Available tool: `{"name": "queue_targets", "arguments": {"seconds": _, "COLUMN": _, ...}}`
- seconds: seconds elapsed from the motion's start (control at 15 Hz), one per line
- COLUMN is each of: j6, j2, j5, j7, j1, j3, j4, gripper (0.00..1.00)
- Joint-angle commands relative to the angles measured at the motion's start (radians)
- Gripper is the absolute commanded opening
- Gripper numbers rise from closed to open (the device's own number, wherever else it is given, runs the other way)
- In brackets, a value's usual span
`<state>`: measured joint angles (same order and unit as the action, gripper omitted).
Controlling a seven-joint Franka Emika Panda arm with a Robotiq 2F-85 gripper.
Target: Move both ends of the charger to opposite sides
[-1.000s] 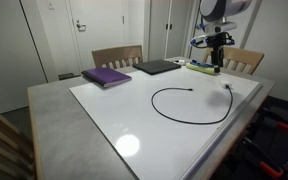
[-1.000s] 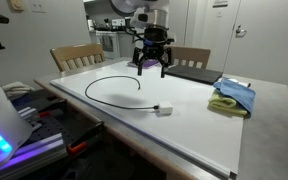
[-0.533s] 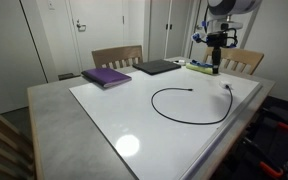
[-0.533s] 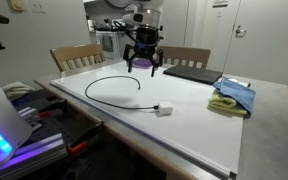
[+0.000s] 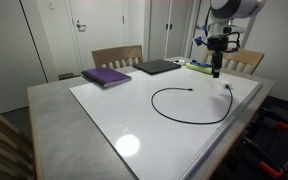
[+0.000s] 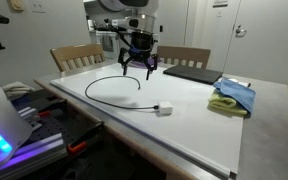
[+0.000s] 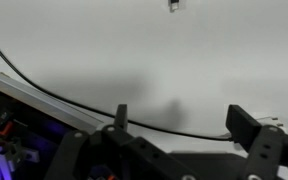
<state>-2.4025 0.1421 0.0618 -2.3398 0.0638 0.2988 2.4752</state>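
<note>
Your charger point(image 5: 152, 101): plain black cord, small white block point(image 6: 163, 110) at one tip. Your gripper point(image 6: 135, 72): black. Table point(image 5: 49, 110): grey, with glossy white sheet point(image 5: 114, 112) on top. Book point(image 5: 107, 76): purple. Laptop point(image 5: 158, 67): dark grey. Cloths: blue cloth point(image 6: 236, 89), yellow-green cloth point(image 6: 224, 105) beneath. Chair point(image 5: 117, 55): light brown wood. Door point(image 5: 94, 25): white.

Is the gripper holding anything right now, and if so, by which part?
Nothing is held. The gripper hangs open in the air, fingers spread, and the charger lies loose below it, untouched.
</note>
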Motion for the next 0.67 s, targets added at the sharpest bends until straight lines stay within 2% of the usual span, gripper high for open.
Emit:
{"name": "queue_targets", "arguments": {"seconds": 0.0, "j6": 0.004, "j2": 0.018, "j5": -0.009, "j7": -0.02, "j1": -0.05, "j3": -0.068, "j4": -0.019, "gripper": 1.0}}
{"name": "queue_targets", "arguments": {"seconds": 0.4, "j6": -0.003, "j2": 0.08, "j5": -0.003, "j7": -0.054, "j1": -0.046, "j3": -0.125, "j4": -0.059, "gripper": 1.0}}
{"name": "queue_targets", "arguments": {"seconds": 0.6, "j6": -0.05, "j2": 0.118, "j5": -0.009, "j7": -0.071, "j1": -0.038, "j3": -0.137, "j4": -0.074, "gripper": 1.0}}
